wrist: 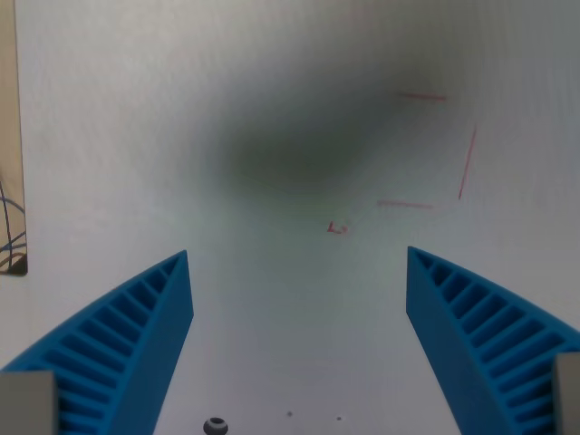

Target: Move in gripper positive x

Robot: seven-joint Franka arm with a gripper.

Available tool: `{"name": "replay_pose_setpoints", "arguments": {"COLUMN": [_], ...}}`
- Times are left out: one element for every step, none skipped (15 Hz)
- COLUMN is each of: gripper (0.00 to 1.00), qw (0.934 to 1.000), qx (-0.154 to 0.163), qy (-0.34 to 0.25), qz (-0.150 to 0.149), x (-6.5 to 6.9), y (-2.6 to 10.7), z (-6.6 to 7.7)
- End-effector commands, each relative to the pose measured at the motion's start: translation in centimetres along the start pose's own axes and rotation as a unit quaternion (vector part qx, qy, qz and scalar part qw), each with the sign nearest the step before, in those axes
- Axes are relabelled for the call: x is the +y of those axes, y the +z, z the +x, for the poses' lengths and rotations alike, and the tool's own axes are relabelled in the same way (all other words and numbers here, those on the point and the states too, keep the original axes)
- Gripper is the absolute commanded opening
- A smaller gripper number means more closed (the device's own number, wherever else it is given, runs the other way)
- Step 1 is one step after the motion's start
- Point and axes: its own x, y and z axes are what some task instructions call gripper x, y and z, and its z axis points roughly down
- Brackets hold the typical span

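Over the white tabletop (109, 136) the gripper (299, 272) is hovering, its two blue ribbed fingers (136, 335) spread wide, one at the wrist view's left and one at its right. Nothing is sitting between them; the gripper is released and carrying nothing.

Ahead of the fingers a soft dark shadow (299, 145) is lying across the surface. Toward the wrist view's right, thin red marks (467, 163) are tracing parts of a rough square outline, with a smaller red mark (337, 228) just below and left of them. A small dark dot (215, 424) is showing on the surface near the bottom edge, between the fingers. At the far left edge a tan strip (11, 136) with a bit of blue wire is peeking in, likely the tabletop's border.

The task names no object, only a translation of the gripper itself, so the thing to track is the gripper, now sitting above bare surface. Judging from this view, the move is either starting or under way; which cannot be told from one frame. The next move is calling for a straight shift along the gripper's own positive x, holding height and finger opening steady. Which direction in the view that axis maps to cannot be told.
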Motion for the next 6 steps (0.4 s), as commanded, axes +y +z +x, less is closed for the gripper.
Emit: {"name": "replay_pose_setpoints", "arguments": {"gripper": [1.00,1.00,1.00,1.00,1.00,1.00], "qw": [0.9999,0.9999,0.9999,0.9999,0.9999,0.9999], "qx": [-0.015,-0.015,-0.015,-0.015,-0.015,-0.015], "qy": [0.004,0.004,0.004,0.004,0.004,0.004], "qz": [-0.001,-0.001,-0.001,-0.001,-0.001,-0.001], "x": [-0.1,-0.1,-0.1,-0.1,-0.1,-0.1], "y": [-0.2,-0.2,-0.1,-0.1,-0.1,-0.1], "z": [1.7,2.2,2.7,3.2,3.7,4.2]}}
